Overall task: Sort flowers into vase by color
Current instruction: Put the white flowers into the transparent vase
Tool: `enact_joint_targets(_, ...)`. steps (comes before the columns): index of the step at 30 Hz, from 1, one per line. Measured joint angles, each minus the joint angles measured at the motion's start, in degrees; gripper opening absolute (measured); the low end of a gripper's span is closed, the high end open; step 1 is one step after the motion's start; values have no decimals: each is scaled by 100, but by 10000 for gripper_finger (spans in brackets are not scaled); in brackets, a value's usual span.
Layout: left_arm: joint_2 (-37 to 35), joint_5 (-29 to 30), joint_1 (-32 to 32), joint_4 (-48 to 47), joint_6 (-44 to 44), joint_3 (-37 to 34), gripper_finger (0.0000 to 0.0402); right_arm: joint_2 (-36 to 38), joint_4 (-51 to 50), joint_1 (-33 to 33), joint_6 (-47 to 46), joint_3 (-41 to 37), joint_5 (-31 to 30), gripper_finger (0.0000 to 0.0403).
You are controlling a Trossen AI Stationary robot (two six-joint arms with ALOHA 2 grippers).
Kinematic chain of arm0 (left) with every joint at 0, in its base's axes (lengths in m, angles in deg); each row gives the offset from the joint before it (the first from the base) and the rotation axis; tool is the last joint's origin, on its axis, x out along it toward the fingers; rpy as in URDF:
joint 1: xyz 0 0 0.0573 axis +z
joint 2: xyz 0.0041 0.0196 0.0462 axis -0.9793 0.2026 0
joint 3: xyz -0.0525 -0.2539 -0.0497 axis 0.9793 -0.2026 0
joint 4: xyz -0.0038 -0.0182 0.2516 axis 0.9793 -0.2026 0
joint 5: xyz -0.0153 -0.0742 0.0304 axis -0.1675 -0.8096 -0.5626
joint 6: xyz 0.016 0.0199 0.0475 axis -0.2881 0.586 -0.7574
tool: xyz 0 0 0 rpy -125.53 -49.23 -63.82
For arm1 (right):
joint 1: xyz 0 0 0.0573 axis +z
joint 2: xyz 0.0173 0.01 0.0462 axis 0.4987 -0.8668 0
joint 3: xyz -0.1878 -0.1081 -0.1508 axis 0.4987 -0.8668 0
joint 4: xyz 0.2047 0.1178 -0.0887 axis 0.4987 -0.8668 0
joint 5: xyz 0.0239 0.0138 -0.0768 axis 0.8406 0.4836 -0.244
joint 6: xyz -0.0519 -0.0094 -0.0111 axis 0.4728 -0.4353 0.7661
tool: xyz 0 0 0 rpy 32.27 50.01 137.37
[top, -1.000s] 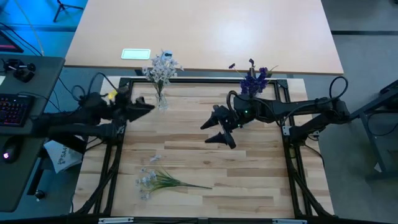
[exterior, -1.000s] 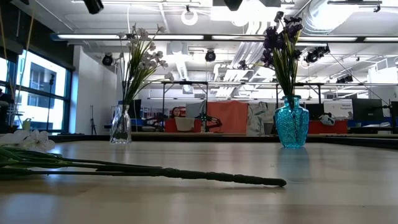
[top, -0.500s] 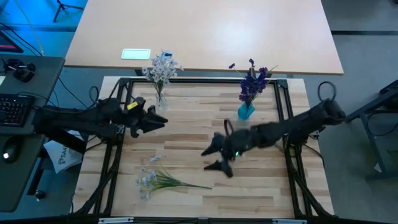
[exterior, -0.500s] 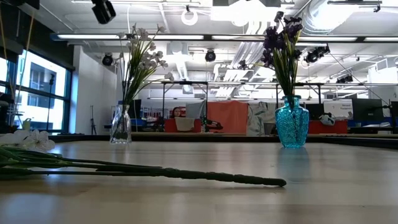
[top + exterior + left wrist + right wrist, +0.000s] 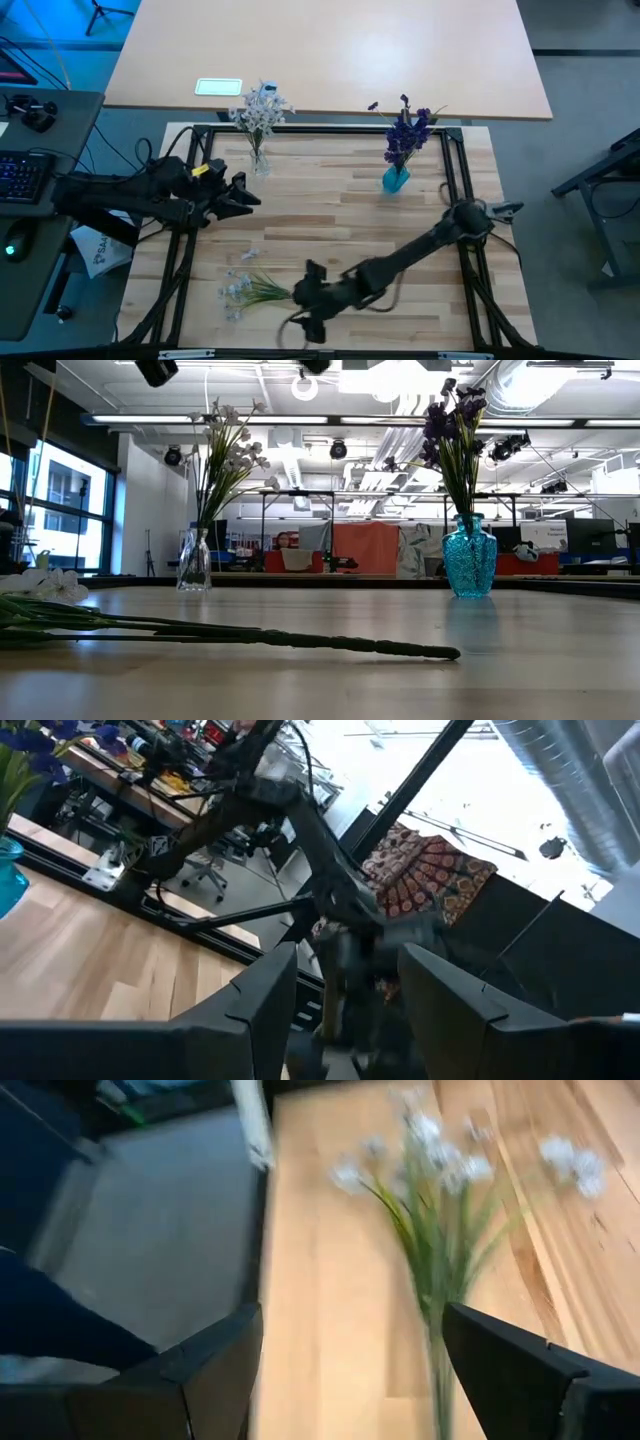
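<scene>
Your work surface is a light wooden table [image 5: 400, 230] inside a black frame, with a larger pale desk behind it at the top of the high view.

At the far left edge of the high view you see a keyboard [image 5: 22, 172] with glowing keys. Next to it, at centre left, the left gripper [image 5: 243, 193] hangs over the left part of the table. In its wrist view the two dark fingers [image 5: 262, 995] stand apart and nothing is between them.

A little to the right, in the upper middle left, a clear glass vase [image 5: 260, 160] stands near the back edge and holds a pale whitish-blue sprig [image 5: 260, 110]. In the low view this vase [image 5: 194, 560] is at the left.

In the lower left of the high view, the other pale whitish-blue flowers [image 5: 250, 290] lie flat on the wood, the blooms to the left and the stems to the right. Some loose petals [image 5: 248, 256] lie just above them.

The right gripper [image 5: 308, 300] is at the lower centre, just beside the stem ends. In its wrist view the fingers [image 5: 215, 1360] are wide apart, with the stems [image 5: 432, 1280] between them, and they grip nothing.

In the upper middle right, a turquoise vase [image 5: 395, 179] holds the dark purple flowers [image 5: 408, 128]. In the low view it [image 5: 468, 556] is at the right.
</scene>
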State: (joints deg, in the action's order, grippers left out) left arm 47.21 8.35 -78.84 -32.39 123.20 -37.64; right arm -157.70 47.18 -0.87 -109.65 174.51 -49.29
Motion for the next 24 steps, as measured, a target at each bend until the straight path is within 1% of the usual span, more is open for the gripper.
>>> enact_joint_targets(2, -2, 8, 0, 1, 3, 0, 163, -474, -499, -55, -11, 616, -25, 304)
enact_joint_targets(5, 0, 1, -2, -6, 4, 0, 163, -1090, -1016, -148, -2, 1344, -41, 304)
enact_joint_targets(10, 0, -9, 0, -28, 4, 0, 163, -1863, -1482, -306, 7, 2123, -45, 304)
enact_joint_targets(13, 0, 3, 0, -38, 7, 0, 163, -2148, -1577, -379, 6, 2287, -55, 304)
enact_joint_targets(18, 0, 10, 0, -160, 51, -2, 163, -2377, -1695, -458, 52, 2289, -59, 304)
enact_joint_targets(24, 11, 103, 0, -253, 52, -4, 163, -2565, -1895, -479, 519, 2306, -72, 304)
